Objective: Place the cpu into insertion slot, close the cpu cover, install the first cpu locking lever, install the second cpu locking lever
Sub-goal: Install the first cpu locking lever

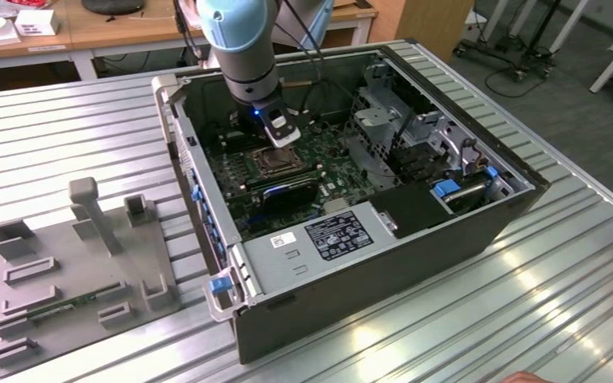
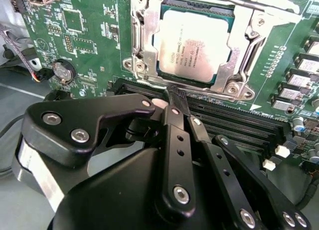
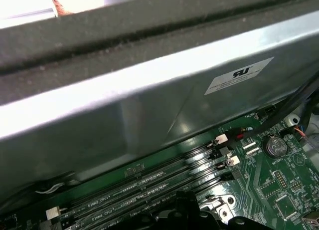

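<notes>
The cpu (image 2: 192,45), a pale silver square chip, lies flat in the insertion slot (image 1: 275,164) on the green motherboard inside the open computer case. The cpu cover (image 2: 143,45), a silvery frame with a cut-out middle, lies down over the chip's edges. A thin silvery lever rod (image 2: 249,1) runs along the socket's far side. My gripper (image 2: 174,96) is shut, its black fingertips together and empty, right at the socket's near edge beside the memory slots. In the exterior view the gripper (image 1: 284,142) hangs just above the socket. Its black body (image 3: 184,210) shows in the first wrist view.
Long black memory slots (image 2: 234,125) run beside the socket. A coin battery (image 2: 64,70) sits on the board. The case's metal wall (image 3: 149,105) stands close by, and a drive cage (image 1: 392,128) fills the case's right part. A grey fixture plate (image 1: 73,271) lies on the table's left.
</notes>
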